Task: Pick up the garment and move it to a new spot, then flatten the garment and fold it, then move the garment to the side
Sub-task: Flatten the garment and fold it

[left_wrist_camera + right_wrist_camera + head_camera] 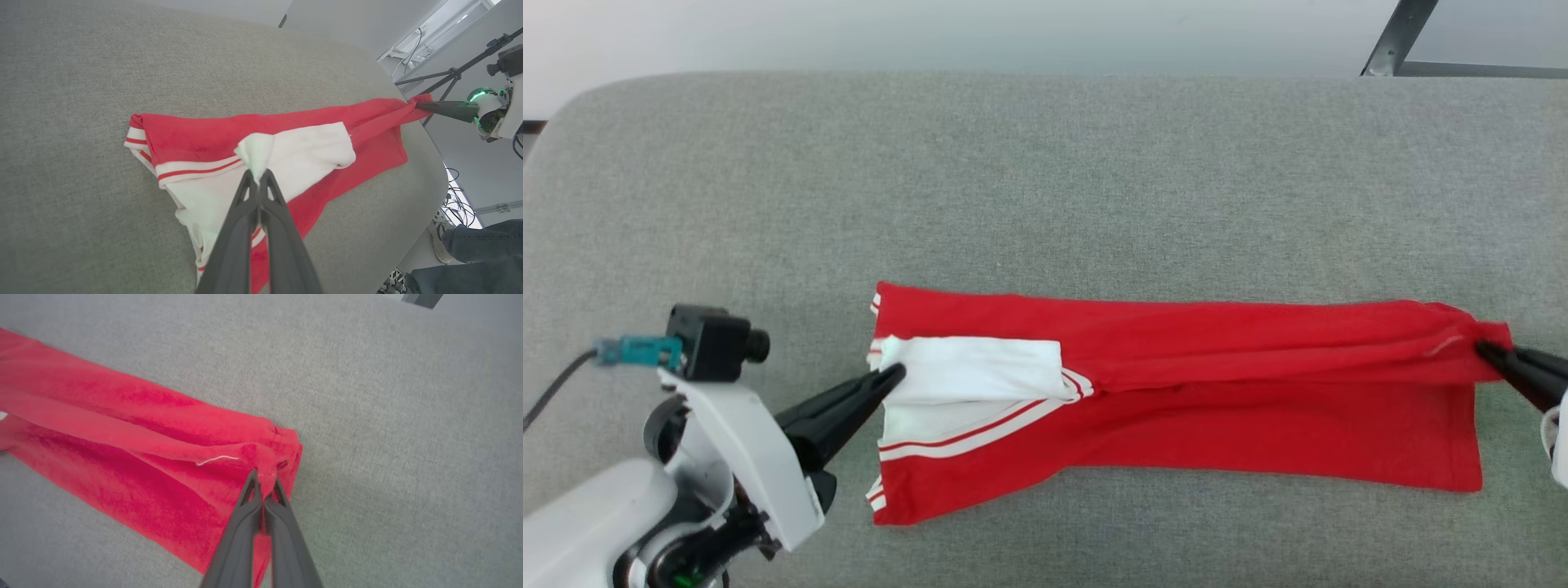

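Across the near half of the grey table the garment lies folded into a long red band, one end toward each arm. The left gripper has its fingers pinched shut on the white sleeve end. The right gripper has its fingers closed tight on a bunched corner of the red hem. The cloth looks light, limp and a little stretchy. It ridges between the two grips, so it would probably sag and unfold if lifted by one point; seams, trim and doubled corners seem the surest holds. The head view gives the whole band and both grips at once. The left wrist view adds a tripod and a person's leg beyond the table edge. The right wrist view reveals a loose white thread near the pinched corner.
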### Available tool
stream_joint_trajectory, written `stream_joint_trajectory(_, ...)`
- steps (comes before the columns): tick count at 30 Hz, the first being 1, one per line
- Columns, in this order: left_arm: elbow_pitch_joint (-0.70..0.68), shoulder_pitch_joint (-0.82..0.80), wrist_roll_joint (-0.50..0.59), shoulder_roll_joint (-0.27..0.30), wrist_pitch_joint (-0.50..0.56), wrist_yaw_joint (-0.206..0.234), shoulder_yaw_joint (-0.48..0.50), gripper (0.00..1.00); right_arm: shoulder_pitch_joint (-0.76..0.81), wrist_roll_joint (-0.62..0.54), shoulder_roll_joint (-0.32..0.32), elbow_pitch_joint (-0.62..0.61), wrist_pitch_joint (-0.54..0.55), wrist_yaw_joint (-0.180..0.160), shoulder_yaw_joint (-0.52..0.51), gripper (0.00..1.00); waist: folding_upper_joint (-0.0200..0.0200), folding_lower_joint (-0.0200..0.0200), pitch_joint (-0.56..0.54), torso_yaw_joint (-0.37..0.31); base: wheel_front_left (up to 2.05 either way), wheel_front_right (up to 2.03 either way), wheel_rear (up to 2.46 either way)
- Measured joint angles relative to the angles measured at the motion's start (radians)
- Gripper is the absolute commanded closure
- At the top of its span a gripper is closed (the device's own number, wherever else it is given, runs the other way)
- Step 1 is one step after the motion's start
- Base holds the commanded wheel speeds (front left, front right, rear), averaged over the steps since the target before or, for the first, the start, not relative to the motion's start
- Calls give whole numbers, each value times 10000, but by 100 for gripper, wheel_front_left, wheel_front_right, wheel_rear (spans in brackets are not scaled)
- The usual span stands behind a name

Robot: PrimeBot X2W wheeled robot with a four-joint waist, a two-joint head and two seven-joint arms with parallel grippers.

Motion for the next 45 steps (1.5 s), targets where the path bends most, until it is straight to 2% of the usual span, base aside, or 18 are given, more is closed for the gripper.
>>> stream_joint_trajectory(3,-324,329,-65,146,-261,215,21,100,692,-261,146,-433,401,0,-575,100,0,0,53,34,0,0,0)
stream_joint_trajectory(9,-437,740,-178,205,-460,395,-90,100,1504,-654,880,-1149,1014,0,-1381,100,0,0,261,36,0,0,0)
stream_joint_trajectory(13,-190,809,98,-33,-535,481,-278,100,1690,-1070,1304,-1216,1139,0,-1774,100,0,0,392,50,0,0,0)
stream_joint_trajectory(14,-130,816,98,-150,-596,485,-280,95,1720,-1150,1411,-1214,1139,0,-1856,100,0,0,405,65,0,0,0)
stream_joint_trajectory(15,-86,816,109,-251,-656,497,-284,65,1732,-1204,1511,-1225,1139,0,-1916,76,0,0,413,80,0,0,0)
stream_joint_trajectory(16,-27,816,169,-314,-700,546,-290,24,1747,-1266,1607,-1241,1145,0,-1988,56,1,0,416,93,0,0,0)
stream_joint_trajectory(17,44,815,230,-364,-773,579,-286,0,1755,-1319,1680,-1252,1175,0,-2059,18,0,0,412,105,0,0,0)
stream_joint_trajectory(18,104,817,259,-414,-859,627,-278,0,1778,-1386,1781,-1266,1170,0,-2161,0,0,0,401,114,0,0,0)
stream_joint_trajectory(22,240,992,286,-608,-1607,917,-17,0,2163,-1112,2023,-1373,1442,0,-2476,0,0,0,285,166,0,0,0)
stream_joint_trajectory(26,265,1463,297,-746,-2474,1340,276,0,2563,-769,1990,-1482,1887,0,-2926,0,0,0,123,265,0,0,0)
stream_joint_trajectory(30,259,2050,426,-1158,-2926,1812,857,0,2980,-334,1912,-1549,2449,0,-3544,0,0,0,23,469,0,0,0)
stream_joint_trajectory(32,305,2338,769,-1530,-2976,2054,1262,0,3161,-290,1827,-1546,2755,0,-3900,0,0,0,-7,602,0,0,0)
stream_joint_trajectory(35,483,2792,1829,-2293,-2986,2332,2010,0,3218,-288,1783,-1536,3210,0,-4334,0,0,0,-40,825,0,0,0)
stream_joint_trajectory(37,596,3153,2435,-2995,-3005,2328,2719,0,3172,-290,1801,-1475,3559,0,-4560,0,0,0,-55,978,0,0,0)
stream_joint_trajectory(40,934,3630,3672,-3716,-3003,2336,3522,0,2911,-385,1810,-1214,4159,0,-4757,0,0,0,-78,1208,0,0,0)
stream_joint_trajectory(45,1179,4004,5484,-4807,-3005,1967,4752,0,2203,-573,1802,-690,5064,0,-4899,0,0,0,-98,1589,0,0,0)
